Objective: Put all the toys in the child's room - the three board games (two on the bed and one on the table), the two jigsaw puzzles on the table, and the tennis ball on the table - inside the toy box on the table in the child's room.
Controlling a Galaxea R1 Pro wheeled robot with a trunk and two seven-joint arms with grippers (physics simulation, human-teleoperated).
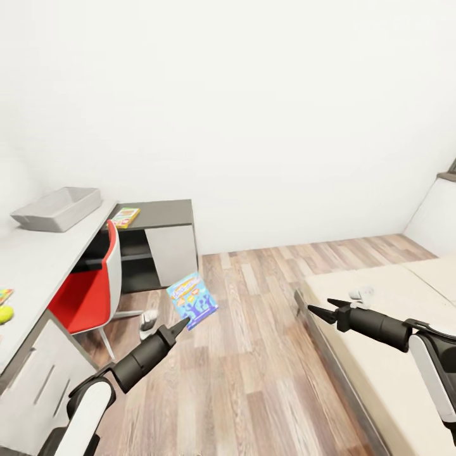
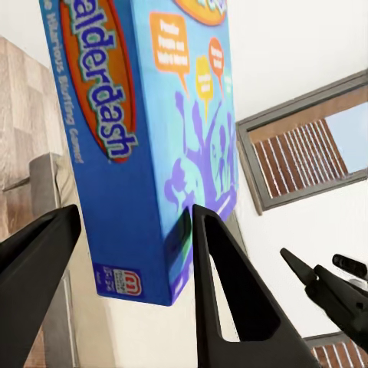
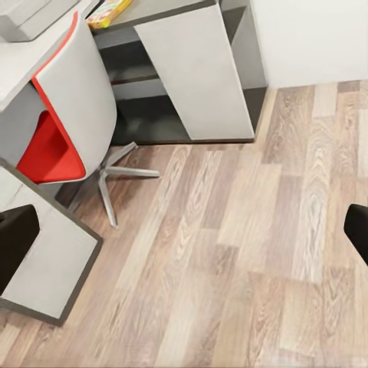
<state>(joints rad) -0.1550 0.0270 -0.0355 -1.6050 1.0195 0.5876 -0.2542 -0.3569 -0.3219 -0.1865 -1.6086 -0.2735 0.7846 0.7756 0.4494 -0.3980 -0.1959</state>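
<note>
Head view: left gripper (image 1: 185, 323), lower left of centre, pinches a flat blue printed board-game box (image 1: 192, 299) above the wood-plank floor (image 1: 253, 354). Right gripper (image 1: 320, 309), jaws parted and empty, hangs over the beige bed (image 1: 380, 354) at lower right. Light-grey plastic toy box (image 1: 57, 208) sits on the pale grey table (image 1: 38, 266), upper left.

Left wrist view: black fingers (image 2: 230, 299) clamp the box's lower corner.

Right wrist view: red-and-grey chair (image 3: 65, 130), upper left.

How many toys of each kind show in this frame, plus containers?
Board games: 2, blue box in the left pincer, yellow box on the dark cabinet
Balls: 1, yellow-green on the table
Toy boxes: 1, grey tray
Jigsaw puzzles: 1, partly in view on the table
Total: 5
</note>
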